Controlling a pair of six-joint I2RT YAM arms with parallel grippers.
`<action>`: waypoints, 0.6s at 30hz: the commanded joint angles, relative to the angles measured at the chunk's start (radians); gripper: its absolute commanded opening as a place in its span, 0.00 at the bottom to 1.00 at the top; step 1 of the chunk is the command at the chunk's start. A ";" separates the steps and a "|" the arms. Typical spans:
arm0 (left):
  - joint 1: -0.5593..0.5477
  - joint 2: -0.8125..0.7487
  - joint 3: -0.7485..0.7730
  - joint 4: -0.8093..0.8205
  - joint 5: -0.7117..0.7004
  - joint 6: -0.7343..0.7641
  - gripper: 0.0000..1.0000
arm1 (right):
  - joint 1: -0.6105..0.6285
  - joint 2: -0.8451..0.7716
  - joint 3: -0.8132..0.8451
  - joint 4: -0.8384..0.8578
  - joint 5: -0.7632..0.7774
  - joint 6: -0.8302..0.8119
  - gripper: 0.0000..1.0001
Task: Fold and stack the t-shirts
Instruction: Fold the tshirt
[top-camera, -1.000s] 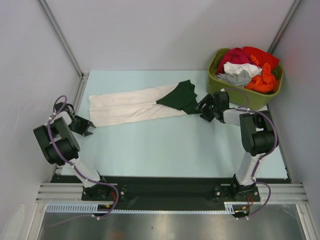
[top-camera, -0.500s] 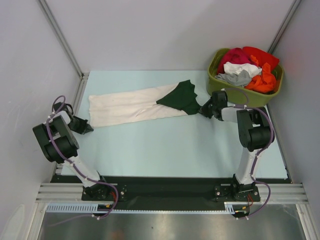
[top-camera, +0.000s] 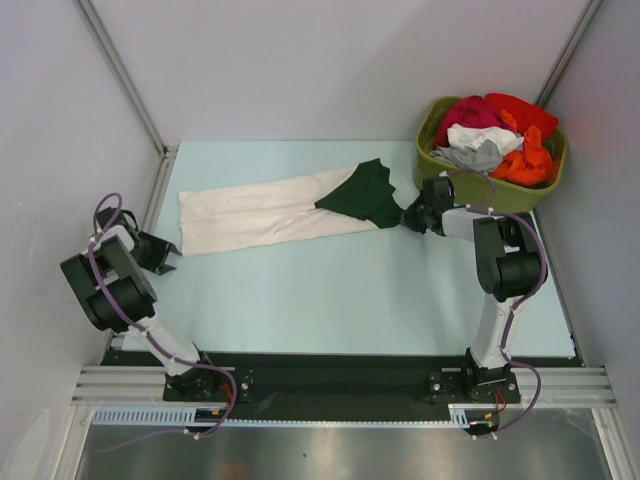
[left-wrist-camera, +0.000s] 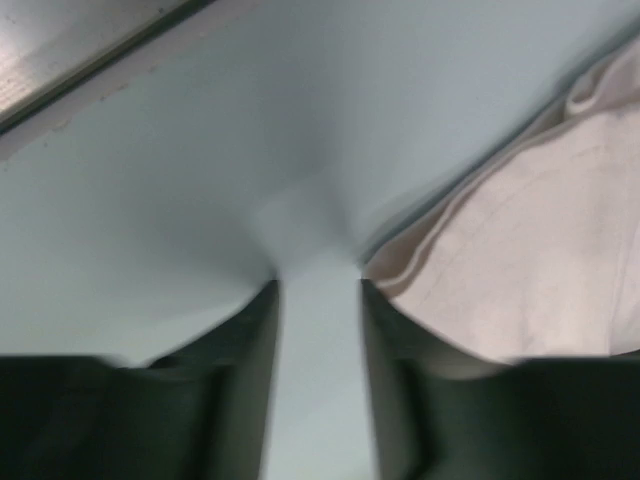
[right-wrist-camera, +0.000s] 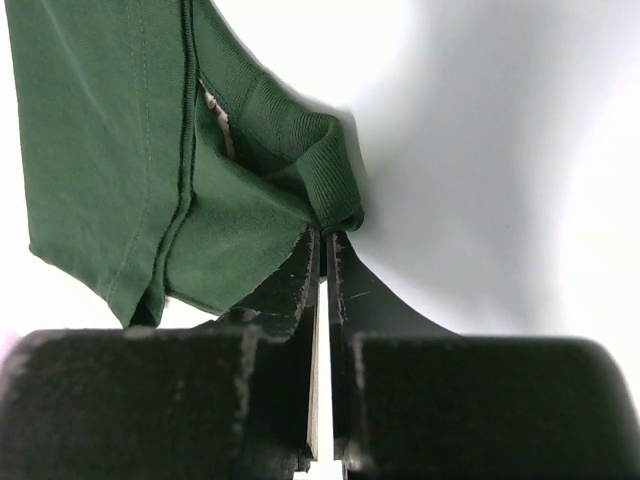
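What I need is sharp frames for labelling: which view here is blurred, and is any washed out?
Left wrist view: motion-blurred throughout, the left gripper and cream-white t-shirt edge smeared. Right wrist view: crisp on the green t-shirt, but the table washes out to white. Top external view: sharp, evenly lit.

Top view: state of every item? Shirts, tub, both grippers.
cream-white cloth: flat on the table, drawn out in a long strip, not folded small.
dark green cloth: at the strip's right end, corner pinched.
right gripper: shut on the dark green cloth.
left gripper: open, empty, beside the strip's left end.
olive-green tub: heaped with loose clothes.
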 joint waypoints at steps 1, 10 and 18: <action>0.001 -0.104 -0.024 0.020 0.031 0.039 0.51 | 0.000 -0.011 0.018 -0.012 0.026 -0.033 0.00; -0.119 -0.040 0.168 -0.058 -0.129 0.219 0.50 | -0.002 0.000 0.009 -0.001 -0.009 -0.037 0.00; -0.224 0.058 0.317 -0.152 -0.291 0.279 0.47 | -0.008 0.004 0.003 0.007 -0.020 -0.039 0.00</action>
